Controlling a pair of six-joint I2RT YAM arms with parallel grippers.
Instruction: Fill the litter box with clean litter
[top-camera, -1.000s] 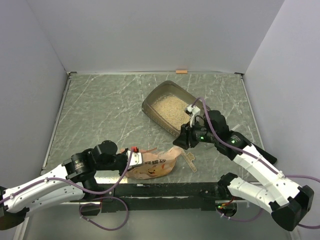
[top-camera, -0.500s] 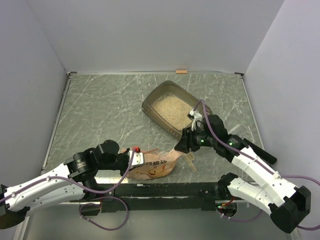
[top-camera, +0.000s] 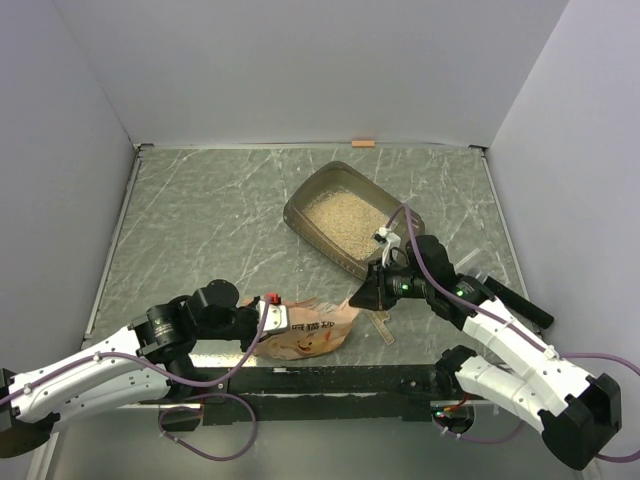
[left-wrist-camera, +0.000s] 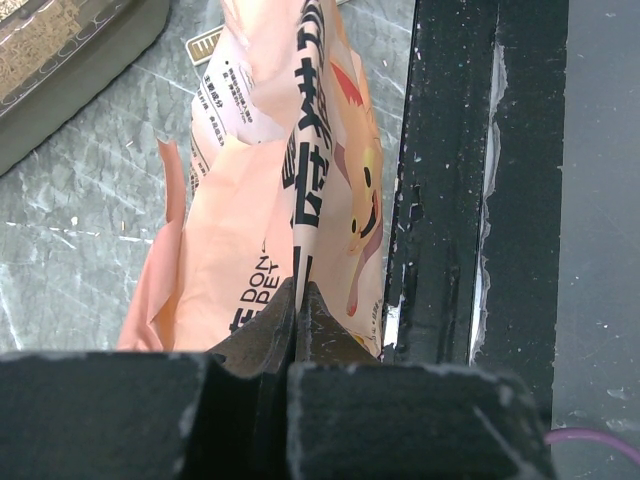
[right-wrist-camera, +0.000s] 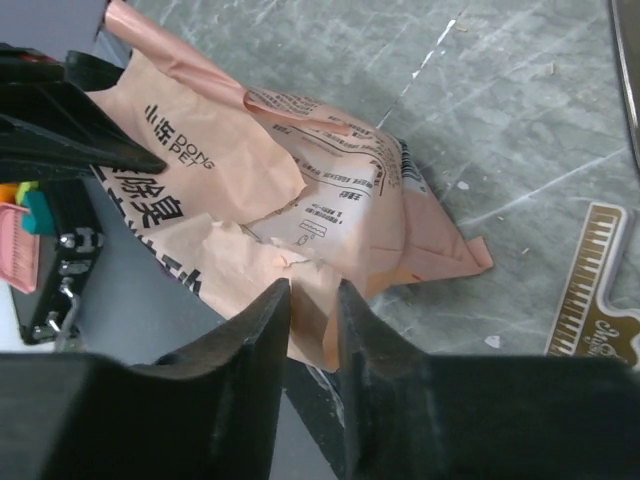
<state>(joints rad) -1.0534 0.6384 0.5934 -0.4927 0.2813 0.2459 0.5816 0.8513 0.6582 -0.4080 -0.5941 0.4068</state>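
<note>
The litter box (top-camera: 300, 205), a dark tray with rounded corners, lies angled at the table's middle right with pale beige clean litter (top-camera: 345, 218) inside. The crinkled orange-pink bag (top-camera: 310, 330) lies near the front edge. My left gripper (top-camera: 268, 318) is shut on the bag's left end; in the left wrist view its jaws (left-wrist-camera: 298, 290) pinch a fold of the bag (left-wrist-camera: 260, 200). My right gripper (top-camera: 358, 300) is at the bag's right end. Its jaws (right-wrist-camera: 313, 290) stand narrowly apart with a corner of the bag (right-wrist-camera: 300, 190) between them.
A tan ruler-like strip (top-camera: 382, 325) lies on the table just right of the bag, also in the right wrist view (right-wrist-camera: 590, 290). A black rail (top-camera: 330, 378) runs along the near edge. A small orange piece (top-camera: 363, 143) lies by the back wall.
My right gripper has moved down a little at the bag's right corner, and its jaws have narrowed. The left gripper has kept its hold.
</note>
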